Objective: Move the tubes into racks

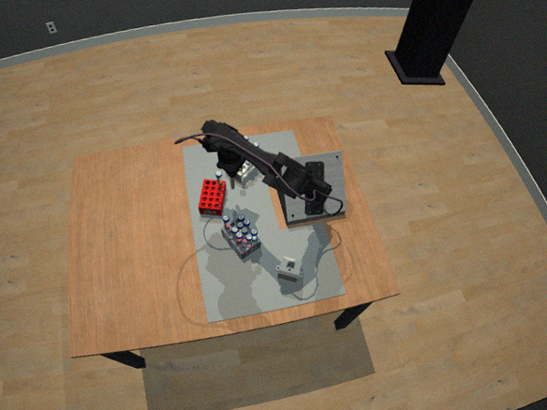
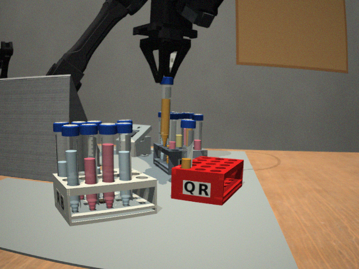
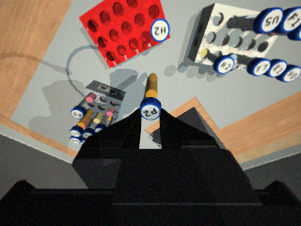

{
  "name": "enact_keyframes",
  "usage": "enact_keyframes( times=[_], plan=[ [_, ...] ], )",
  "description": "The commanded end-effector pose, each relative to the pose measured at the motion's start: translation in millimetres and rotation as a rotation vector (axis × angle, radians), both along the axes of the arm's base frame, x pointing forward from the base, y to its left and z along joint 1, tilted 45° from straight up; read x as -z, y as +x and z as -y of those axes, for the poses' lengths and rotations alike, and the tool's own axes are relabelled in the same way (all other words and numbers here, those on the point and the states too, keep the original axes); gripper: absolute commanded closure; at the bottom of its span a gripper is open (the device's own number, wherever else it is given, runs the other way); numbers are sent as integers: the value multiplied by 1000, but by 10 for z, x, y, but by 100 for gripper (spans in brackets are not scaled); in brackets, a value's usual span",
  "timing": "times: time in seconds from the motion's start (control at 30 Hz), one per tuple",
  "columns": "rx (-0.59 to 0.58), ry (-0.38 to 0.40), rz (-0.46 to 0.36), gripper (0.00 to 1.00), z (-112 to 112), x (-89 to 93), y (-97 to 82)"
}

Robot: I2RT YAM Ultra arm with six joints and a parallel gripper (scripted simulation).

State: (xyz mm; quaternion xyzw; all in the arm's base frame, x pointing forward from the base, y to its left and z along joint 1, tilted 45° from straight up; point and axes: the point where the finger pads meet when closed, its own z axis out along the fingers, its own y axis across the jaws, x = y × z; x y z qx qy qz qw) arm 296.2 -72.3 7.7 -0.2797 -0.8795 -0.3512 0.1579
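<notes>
Tool (image 1: 232,173) (image 2: 164,80) (image 3: 150,112) nearly closed, gripped on cap of P2 (image 1: 233,182) (image 2: 165,115) (image 3: 150,107). Tube is hung roughly upright, tip free, presumably for lowering into RB (image 1: 242,178) (image 2: 145,182) (image 3: 194,44), beside tool. H2 (image 1: 218,174) (image 2: 187,124) (image 3: 160,30) is parked beside tool's path in QR (image 1: 210,212) (image 2: 176,185) (image 3: 111,47); B3 probably blocked. Cap lettering blurred; RB partly hidden under arm from above. A1 can't be confirmed.

Wood-grained tabletop (image 1: 124,260) (image 2: 324,185); matt mat (image 1: 277,290) (image 2: 202,237) (image 3: 141,66); plastic-looking, slightly glossy red rack (image 1: 206,194) (image 2: 176,185) (image 3: 110,58).
</notes>
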Motion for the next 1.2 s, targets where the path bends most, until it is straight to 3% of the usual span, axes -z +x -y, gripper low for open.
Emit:
enact_keyframes(
  times=[0.0,0.2,0.27,0.77,0.83,1.17],
  plan=[
    [-114,-14,157,100,112,-47,55],
    [-256,0,297,100,111,-48,56],
    [-256,0,297,100,111,-48,56],
    [-611,36,645,100,106,-52,57],
    [-611,36,645,100,106,-52,57],
    [-849,60,876,100,104,-53,56]
  ],
)
